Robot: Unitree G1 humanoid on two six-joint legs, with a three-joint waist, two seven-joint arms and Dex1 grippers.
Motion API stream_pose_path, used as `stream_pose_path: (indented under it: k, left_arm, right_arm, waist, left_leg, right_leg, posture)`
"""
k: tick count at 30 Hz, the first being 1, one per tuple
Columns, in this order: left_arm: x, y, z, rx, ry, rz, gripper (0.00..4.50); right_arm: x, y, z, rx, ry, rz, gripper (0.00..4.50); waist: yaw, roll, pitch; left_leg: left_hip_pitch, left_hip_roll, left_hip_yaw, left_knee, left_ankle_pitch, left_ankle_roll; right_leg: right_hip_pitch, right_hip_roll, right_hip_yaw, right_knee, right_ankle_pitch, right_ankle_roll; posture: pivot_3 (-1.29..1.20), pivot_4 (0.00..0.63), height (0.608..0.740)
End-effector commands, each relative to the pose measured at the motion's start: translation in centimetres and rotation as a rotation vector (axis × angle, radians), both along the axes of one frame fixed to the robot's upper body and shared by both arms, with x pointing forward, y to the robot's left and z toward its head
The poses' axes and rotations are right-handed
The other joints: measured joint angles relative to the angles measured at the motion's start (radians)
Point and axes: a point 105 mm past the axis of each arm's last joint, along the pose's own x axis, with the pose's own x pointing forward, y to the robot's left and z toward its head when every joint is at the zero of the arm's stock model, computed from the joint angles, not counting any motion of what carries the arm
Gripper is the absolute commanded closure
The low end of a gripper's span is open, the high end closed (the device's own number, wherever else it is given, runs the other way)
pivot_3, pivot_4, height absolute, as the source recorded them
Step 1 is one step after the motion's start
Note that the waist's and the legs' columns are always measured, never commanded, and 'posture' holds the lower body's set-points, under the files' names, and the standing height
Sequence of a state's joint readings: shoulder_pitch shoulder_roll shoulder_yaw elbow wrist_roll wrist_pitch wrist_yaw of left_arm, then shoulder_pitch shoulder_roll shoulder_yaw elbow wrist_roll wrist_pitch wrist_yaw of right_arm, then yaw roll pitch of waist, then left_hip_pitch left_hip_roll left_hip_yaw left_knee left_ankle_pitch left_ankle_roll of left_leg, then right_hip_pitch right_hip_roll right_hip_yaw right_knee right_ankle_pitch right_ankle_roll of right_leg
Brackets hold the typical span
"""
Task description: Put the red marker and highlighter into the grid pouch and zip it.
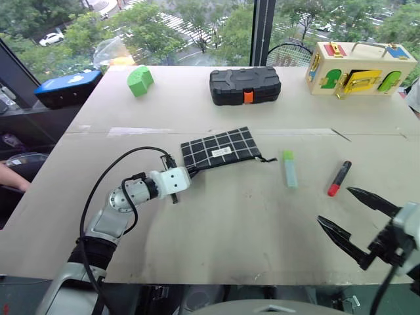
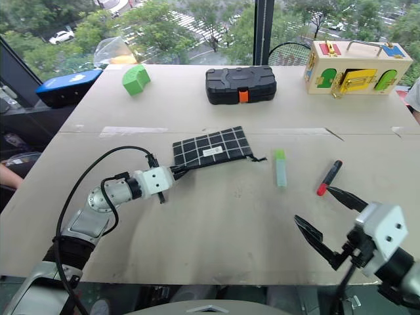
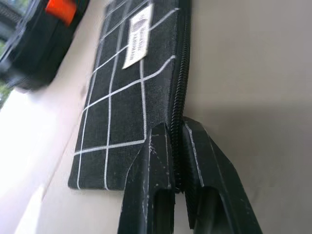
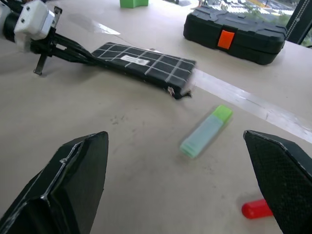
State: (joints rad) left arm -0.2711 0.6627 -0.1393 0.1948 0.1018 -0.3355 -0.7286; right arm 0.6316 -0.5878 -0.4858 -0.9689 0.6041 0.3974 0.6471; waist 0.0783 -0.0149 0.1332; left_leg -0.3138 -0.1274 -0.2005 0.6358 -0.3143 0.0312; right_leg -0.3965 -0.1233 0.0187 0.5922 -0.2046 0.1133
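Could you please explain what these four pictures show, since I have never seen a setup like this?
It is a two-armed humanoid robot at a table. Two pictures come from its head camera, looking down over its arms; the other two come from cameras on each wrist. Its left gripper is shut on the near edge of the grid pouch, along the zipper, as the left wrist view shows. Its right gripper is open and holds nothing. The highlighter and the red marker lie beside the pouch. Farther back are a black case, a green block and a wooden latch box.
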Motion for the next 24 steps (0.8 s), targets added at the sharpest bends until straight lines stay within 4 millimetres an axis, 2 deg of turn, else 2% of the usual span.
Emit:
stream_pose_path:
  k: [1, 4, 8, 11, 15, 16, 19, 24]
  left_arm:
    - [0.0, -1.2, 2.8, -0.022, -0.058, -0.042, 4.43]
    - [0.2, -1.0, 2.7, 0.034, -0.083, -0.037, 4.43]
    - [-0.3, -0.6, 1.1, 0.09, -0.089, -0.047, 4.43]
    - [-0.4, 0.8, -0.3, 0.097, -0.044, 0.003, 3.49]
    - [-0.5, 1.9, -0.6, 0.148, -0.072, 0.01, 1.79]
    - [-0.3, 2.4, -0.6, 0.187, -0.103, 0.023, 1.24]
    - [0.2, 3.5, -1.1, 0.26, -0.163, 0.047, 1.24]
    - [1.0, 3.5, -2.0, 0.311, -0.215, 0.046, 1.24]
  right_arm:
    - [0.7, 2.1, 0.9, -0.004, -0.046, 0.037, 0.0]
    - [1.1, 3.2, 1.3, 0.016, -0.066, 0.083, 0.0]
    - [0.9, 3.7, 1.5, 0.027, -0.068, 0.132, 0.0]
    - [0.3, 3.5, 1.3, 0.013, -0.048, 0.167, 0.0]
    - [-0.1, 3.2, 1.3, 0.006, -0.042, 0.171, 0.0]
    - [-0.2, 3.1, 1.3, 0.005, -0.04, 0.17, 0.0]
    - [-0.3, 2.9, 1.3, 0.004, -0.036, 0.164, 0.0]
    - [-0.3, 2.9, 1.4, 0.006, -0.04, 0.153, 0.0]
  waist:
    - [-0.009, -0.003, 0.001]
    - [-0.013, -0.002, 0.001]
    - [-0.013, -0.002, 0.001]
    - [-0.013, -0.002, 0.001]
    - [-0.012, -0.004, 0.001]
    - [-0.012, -0.003, 0.001]
    - [-0.014, -0.003, 0.001]
    - [-0.011, -0.002, 0.001]
  left_leg:
    - [0.0, 0.0, 0.0, 0.0, 0.0, 0.0]
    - [0.0, 0.0, 0.001, 0.0, 0.0, 0.0]
    - [0.0, 0.001, 0.001, 0.0, -0.001, -0.001]
    - [0.0, 0.001, 0.001, 0.0, -0.001, 0.0]
    - [0.0, 0.001, 0.0, 0.0, -0.001, 0.0]
    - [0.0, 0.001, 0.001, 0.0, -0.001, 0.0]
    - [0.002, 0.001, 0.002, 0.0, -0.002, -0.001]
    - [0.002, 0.002, 0.002, 0.0, -0.001, -0.001]
  right_leg:
    - [0.0, 0.0, 0.0, 0.0, 0.001, -0.001]
    - [0.0, 0.0, 0.001, -0.001, 0.002, -0.004]
    - [0.0, 0.001, 0.0, -0.002, 0.002, -0.004]
    - [0.0, 0.001, 0.001, -0.002, 0.002, -0.004]
    - [0.0, 0.001, 0.0, -0.002, 0.002, -0.004]
    - [0.0, 0.001, 0.0, -0.002, 0.002, -0.003]
    - [0.001, 0.001, 0.001, -0.002, 0.0, 0.0]
    - [0.001, 0.002, 0.001, 0.0, 0.001, 0.0]
  posture:
    - [0.0, 0.15, 0.74]
    - [0.0, 0.15, 0.74]
    - [0.0, 0.15, 0.74]
    - [0.0, 0.15, 0.74]
    - [0.0, 0.15, 0.74]
    - [0.0, 0.15, 0.74]
    - [0.0, 0.15, 0.74]
    - [0.0, 0.15, 0.74]
